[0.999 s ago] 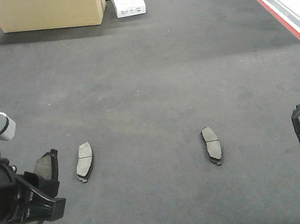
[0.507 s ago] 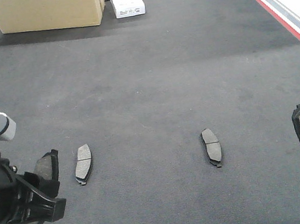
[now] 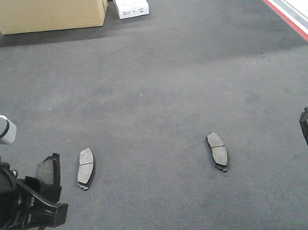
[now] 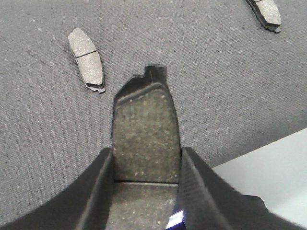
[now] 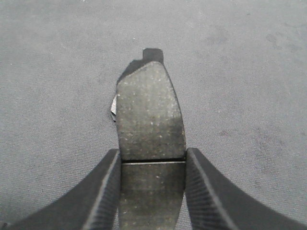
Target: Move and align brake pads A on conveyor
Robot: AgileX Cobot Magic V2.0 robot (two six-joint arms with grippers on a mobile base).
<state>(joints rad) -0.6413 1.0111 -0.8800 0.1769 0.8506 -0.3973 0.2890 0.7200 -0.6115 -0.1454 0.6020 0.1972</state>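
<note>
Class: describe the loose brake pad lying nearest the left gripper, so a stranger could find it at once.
Start on the wide dark conveyor, near the camera. Two brake pads lie loose there; take the left pad, beside the left gripper. Unlike the gripped pads, nothing holds it.

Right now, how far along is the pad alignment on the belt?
About halfway. Done: two brake pads lie on the conveyor, the left pad and the right pad, roughly level with each other and both lengthwise. In hand: the left gripper and the right gripper each have their fingers shut on another pad, the left-held pad and the right-held pad. Left: set both down, in line with the row.
</note>
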